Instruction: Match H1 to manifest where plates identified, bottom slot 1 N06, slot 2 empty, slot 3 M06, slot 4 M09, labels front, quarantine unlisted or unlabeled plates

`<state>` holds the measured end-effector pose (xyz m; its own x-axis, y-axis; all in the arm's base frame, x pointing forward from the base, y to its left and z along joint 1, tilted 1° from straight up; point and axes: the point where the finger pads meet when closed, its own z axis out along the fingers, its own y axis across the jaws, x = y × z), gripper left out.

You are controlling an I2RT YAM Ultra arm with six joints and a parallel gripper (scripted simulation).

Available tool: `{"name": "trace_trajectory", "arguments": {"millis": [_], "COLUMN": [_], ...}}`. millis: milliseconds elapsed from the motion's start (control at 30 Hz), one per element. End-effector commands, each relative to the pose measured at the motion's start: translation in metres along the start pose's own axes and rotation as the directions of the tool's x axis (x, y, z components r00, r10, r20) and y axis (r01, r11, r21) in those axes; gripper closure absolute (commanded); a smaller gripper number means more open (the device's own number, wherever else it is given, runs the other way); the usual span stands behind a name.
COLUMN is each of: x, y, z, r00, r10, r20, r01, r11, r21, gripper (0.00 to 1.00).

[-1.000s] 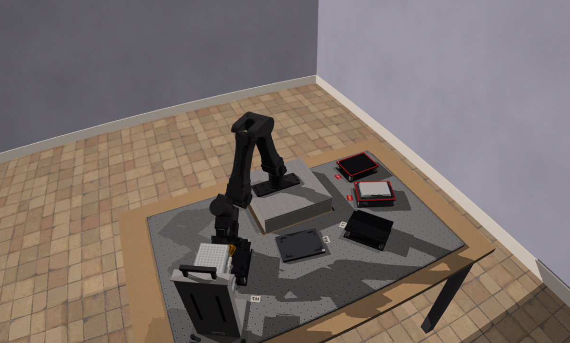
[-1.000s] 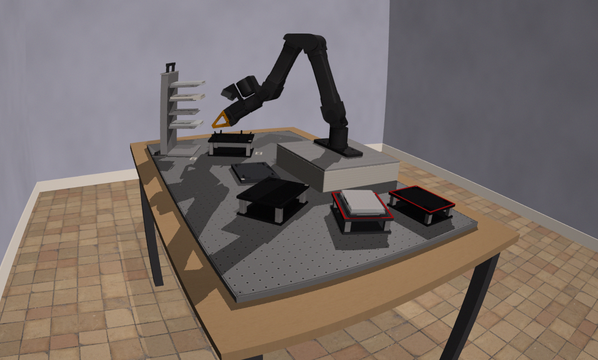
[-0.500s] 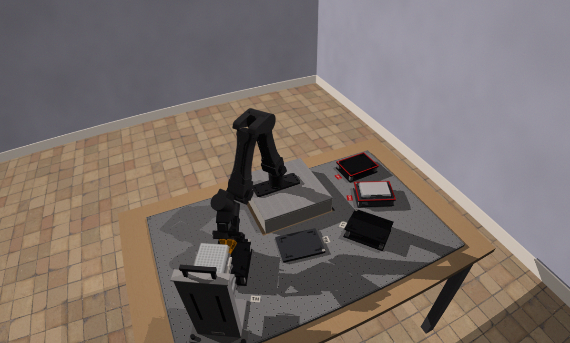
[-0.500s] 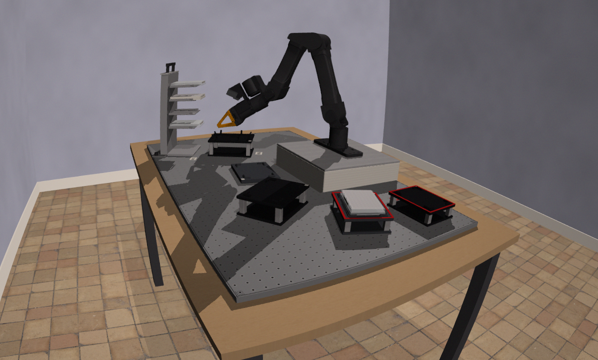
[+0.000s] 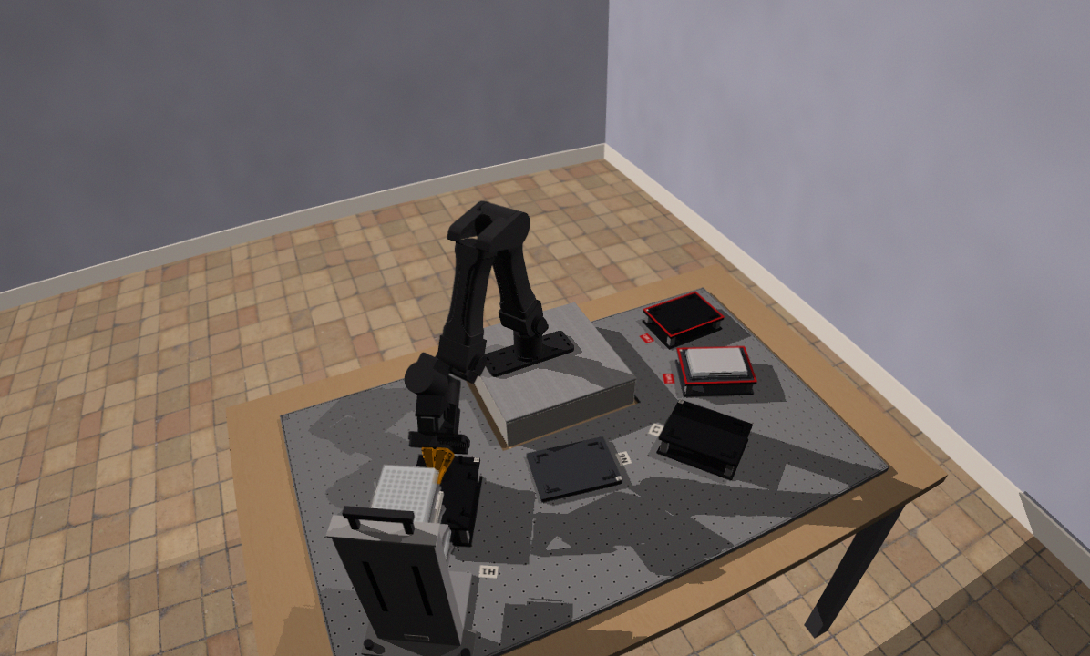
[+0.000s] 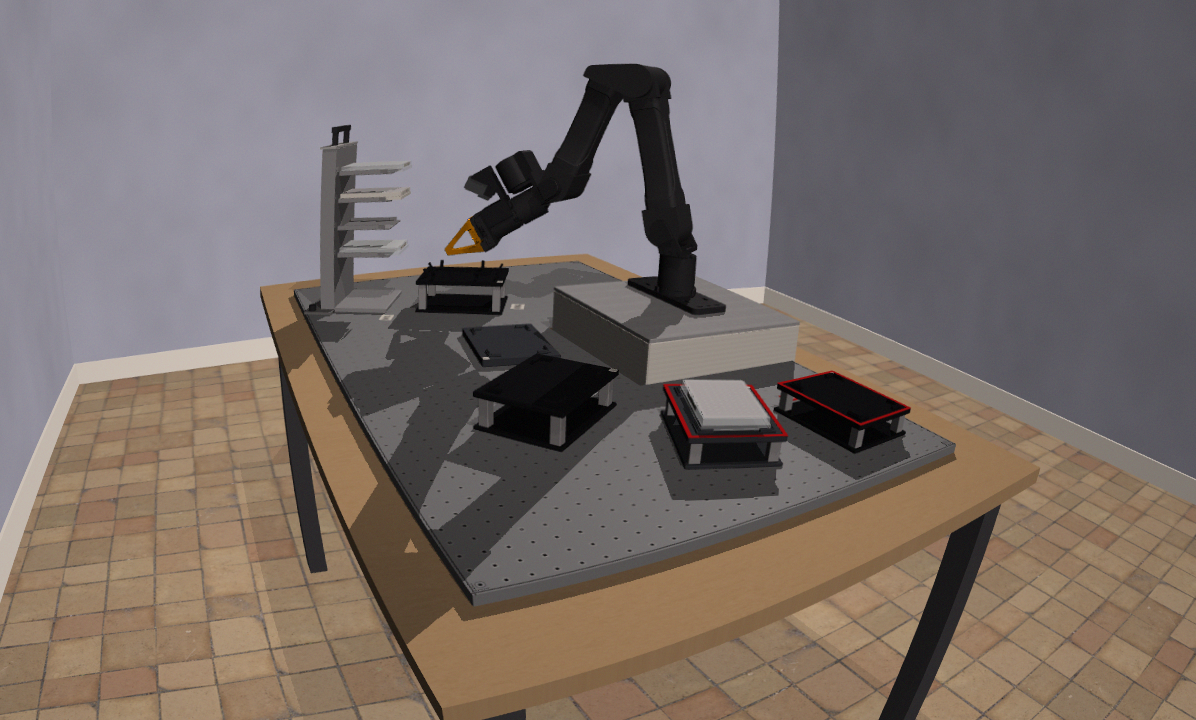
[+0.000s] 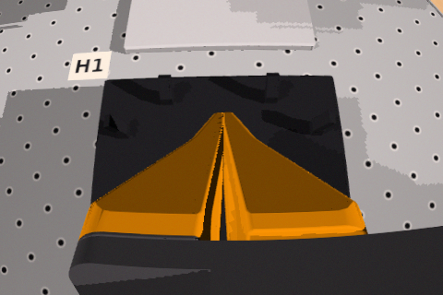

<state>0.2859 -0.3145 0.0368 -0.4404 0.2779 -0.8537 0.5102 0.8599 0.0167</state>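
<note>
My gripper is shut and empty, above the black raised regrip nest and in front of hotel H1. A clear-lidded plate with wells is at the hotel's top. Pale plates show on shelves in the exterior view; their IDs are not readable. The wrist view shows the black nest, the H1 label and, of the hotel, only the foot. A white plate sits on one red-rimmed quarantine nest. The other red-rimmed nest is empty.
The low nest N6 and the raised landing nest L1 carry no plate. The arm's grey pedestal stands behind N6. The H1 deck label lies beside the hotel.
</note>
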Motion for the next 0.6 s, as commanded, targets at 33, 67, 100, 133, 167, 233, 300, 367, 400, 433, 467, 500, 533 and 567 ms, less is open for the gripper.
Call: {"name": "trace_trajectory", "arguments": {"millis": [33, 67, 100, 133, 167, 233, 300, 367, 400, 433, 467, 500, 533, 567], "x": [-0.009, -0.008, -0.007, -0.006, -0.005, -0.003, -0.002, 0.000, 0.000, 0.000, -0.020, -0.020, -0.020, -0.020], "y": [-0.001, -0.001, -0.001, -0.001, -0.001, -0.001, -0.001, -0.001, -0.001, -0.001, -0.003, -0.002, -0.002, -0.002], "z": [-0.013, -0.014, -0.015, -0.017, -0.018, -0.021, -0.024, -0.026, -0.026, -0.026, -0.022, -0.022, -0.022, -0.022], "r00": [0.999, 0.999, 0.999, 0.999, 0.999, 0.999, 0.999, 0.999, 0.999, 0.999, 0.996, 0.996, 0.996, 0.996], "r10": [-0.022, -0.022, -0.022, -0.022, -0.022, -0.022, -0.022, -0.022, -0.022, -0.022, -0.046, -0.047, -0.047, -0.046], "r20": [0.042, 0.042, 0.041, 0.042, 0.042, 0.041, 0.041, 0.041, 0.041, 0.041, 0.078, 0.078, 0.078, 0.078], "r01": [0.022, 0.022, 0.022, 0.022, 0.022, 0.022, 0.022, 0.022, 0.022, 0.022, 0.046, 0.047, 0.047, 0.046], "r11": [1.000, 1.000, 1.000, 1.000, 1.000, 1.000, 1.000, 1.000, 1.000, 1.000, 0.999, 0.999, 0.999, 0.999], "r21": [0.001, 0.001, 0.001, 0.001, 0.001, 0.001, 0.001, 0.001, 0.001, 0.001, 0.003, 0.002, 0.002, 0.002], "gripper": [1.00, 1.00, 1.00, 1.00, 1.00, 1.00, 1.00, 1.00, 1.00, 1.00, 1.00, 1.00, 1.00, 1.00]}}
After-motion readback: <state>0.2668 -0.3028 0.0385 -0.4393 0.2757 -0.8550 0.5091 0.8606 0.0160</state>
